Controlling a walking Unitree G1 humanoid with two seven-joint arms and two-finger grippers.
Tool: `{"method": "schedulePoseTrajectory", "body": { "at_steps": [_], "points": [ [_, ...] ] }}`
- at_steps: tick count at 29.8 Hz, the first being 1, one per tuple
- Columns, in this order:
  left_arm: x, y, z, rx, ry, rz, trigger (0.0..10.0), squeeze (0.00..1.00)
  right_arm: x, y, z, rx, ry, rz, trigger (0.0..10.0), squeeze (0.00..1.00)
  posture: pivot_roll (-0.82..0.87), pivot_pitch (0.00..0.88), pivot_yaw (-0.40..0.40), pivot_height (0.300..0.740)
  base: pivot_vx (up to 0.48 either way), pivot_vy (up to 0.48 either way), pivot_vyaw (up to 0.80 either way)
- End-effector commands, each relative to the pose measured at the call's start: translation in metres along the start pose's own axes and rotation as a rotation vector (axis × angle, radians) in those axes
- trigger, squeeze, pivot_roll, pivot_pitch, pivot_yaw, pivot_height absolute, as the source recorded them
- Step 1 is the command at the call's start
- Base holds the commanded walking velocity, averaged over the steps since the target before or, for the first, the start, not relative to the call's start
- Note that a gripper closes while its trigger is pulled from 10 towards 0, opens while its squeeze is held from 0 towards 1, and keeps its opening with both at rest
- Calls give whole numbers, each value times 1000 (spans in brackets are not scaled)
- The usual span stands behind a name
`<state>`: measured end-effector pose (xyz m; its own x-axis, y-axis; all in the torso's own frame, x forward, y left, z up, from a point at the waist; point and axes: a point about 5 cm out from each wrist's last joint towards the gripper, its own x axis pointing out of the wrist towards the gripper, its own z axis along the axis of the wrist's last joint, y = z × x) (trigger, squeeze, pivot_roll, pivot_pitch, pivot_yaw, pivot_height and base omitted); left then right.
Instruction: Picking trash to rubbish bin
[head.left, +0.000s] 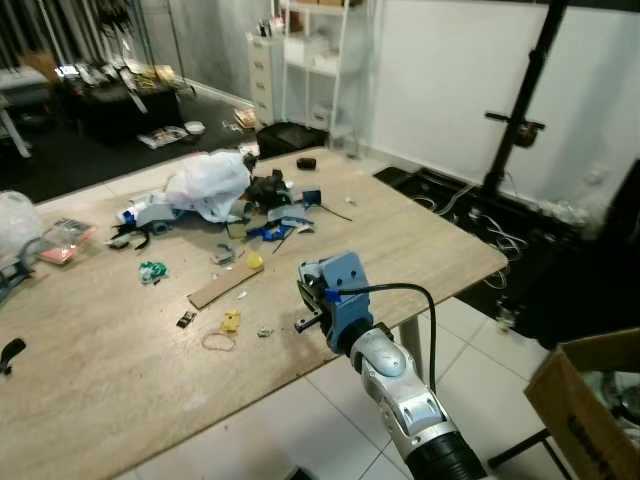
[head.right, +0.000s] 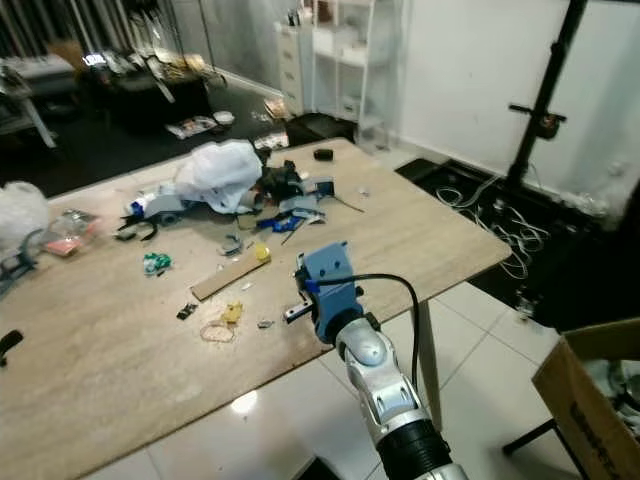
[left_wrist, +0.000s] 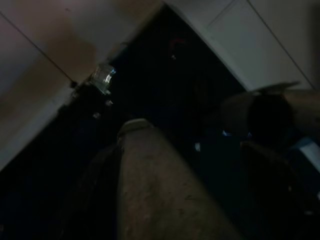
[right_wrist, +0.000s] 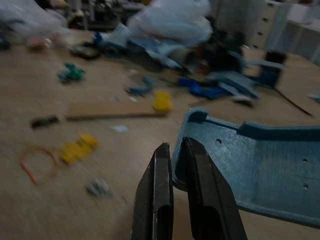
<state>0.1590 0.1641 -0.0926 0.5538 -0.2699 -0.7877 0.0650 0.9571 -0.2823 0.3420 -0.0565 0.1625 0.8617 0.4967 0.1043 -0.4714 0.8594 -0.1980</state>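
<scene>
Pinching the rim of a flat blue plastic bracket (right_wrist: 260, 165), the right tool (right_wrist: 172, 200) hangs at lower centre, over the beige tabletop's (head.left: 100, 370) near edge. Scattered trash sits upper left around a white crumpled bag (head.left: 212, 185); a brown cardboard box (head.left: 590, 400) stands lower right.

We take this for a workroom or lab space inside a building. A long pale wood-grain surface (head.left: 420, 250) fills the middle, strewn with small scraps and a crumpled white plastic bag (head.left: 212, 183). At one o'clock stands a white metal shelving rack (head.left: 318, 60) against a plain white wall. At two o'clock a black tripod pole (head.left: 520, 110) rises over loose cables (head.right: 490, 225) on a black mat on the floor (head.left: 290, 430). At four o'clock sits an open brown cardboard box (head.left: 585, 400).
</scene>
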Motion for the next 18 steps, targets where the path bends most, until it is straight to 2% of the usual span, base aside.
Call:
{"method": "schedulePoseTrajectory", "body": {
  "at_steps": [1, 17, 18],
  "points": [
    [-1, 2, -3, 16, 14, 1, 10000, 0, -2, 4, -5, 0, 9, 8, 10000, 0, -103, 98, 12, 740, -337, 0, 0],
    [0, 1, 2, 26, -2, -9, 10000, 0, -5, 5, -14, -4, 47, 6, 10000, 0, -101, 110, 19, 740, -349, 0, 0],
    [0, 1, 2, 18, -9, -10, 10000, 0, -6, 5, -16, -5, 56, 4, 10000, 0, -101, 116, 19, 740, 0, 0, -781]
  ]
}}
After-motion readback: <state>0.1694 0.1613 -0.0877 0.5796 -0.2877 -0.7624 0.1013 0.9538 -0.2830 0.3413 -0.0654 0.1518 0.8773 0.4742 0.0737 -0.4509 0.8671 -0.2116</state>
